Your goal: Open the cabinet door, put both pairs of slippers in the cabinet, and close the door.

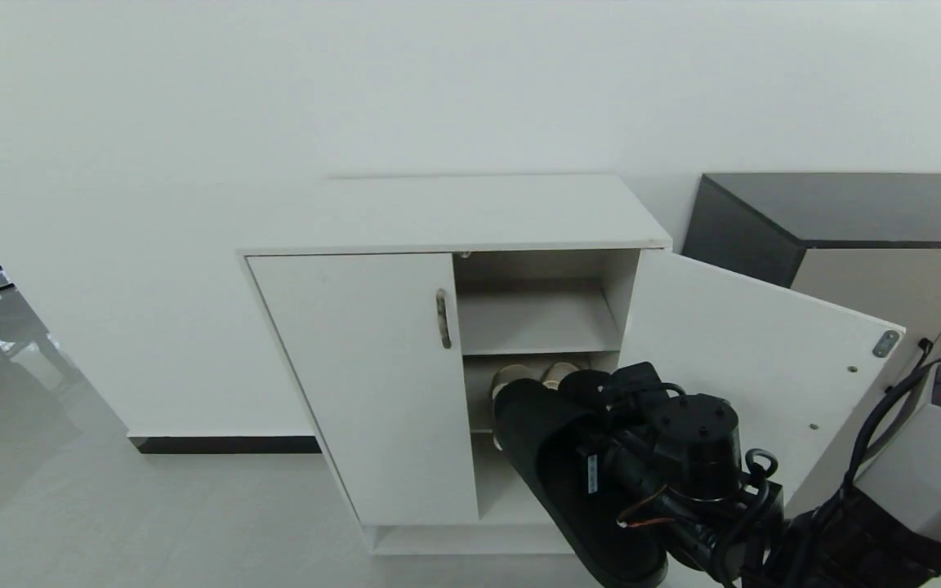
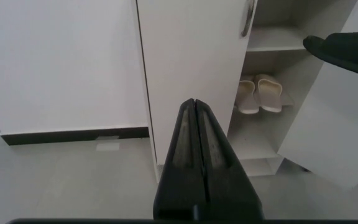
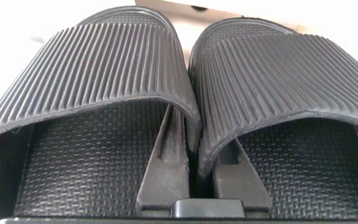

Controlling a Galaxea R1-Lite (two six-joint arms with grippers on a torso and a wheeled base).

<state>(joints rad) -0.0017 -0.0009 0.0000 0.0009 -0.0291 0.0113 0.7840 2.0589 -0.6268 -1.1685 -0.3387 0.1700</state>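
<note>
**A:** The cabinet [image 1: 470, 212] has its right door [image 1: 748, 351] swung wide open. The left door [image 1: 356, 384] is shut, with the handle [image 1: 443, 318] at its inner edge.

**B:** And the beige slippers [image 2: 261, 94] sit side by side on the middle shelf [image 1: 479, 408], toes inward.

**A:** Now look at the right gripper [image 3: 194, 155]. Its jaws are clamped on the black slippers [image 1: 568, 482], pinching the two inner side walls together, one finger in each shoe.

**B:** It holds that pair tilted in front of the open half, toes toward the shelves. Hard to say whether the toes have crossed the cabinet's front edge.

**A:** The left gripper [image 2: 194, 143]?

**B:** Jaws pressed together, nothing between them. It hangs in front of the shut left door, above the floor.

**A:** A dark sideboard [image 1: 846, 212] stands just beyond the open door.
</note>
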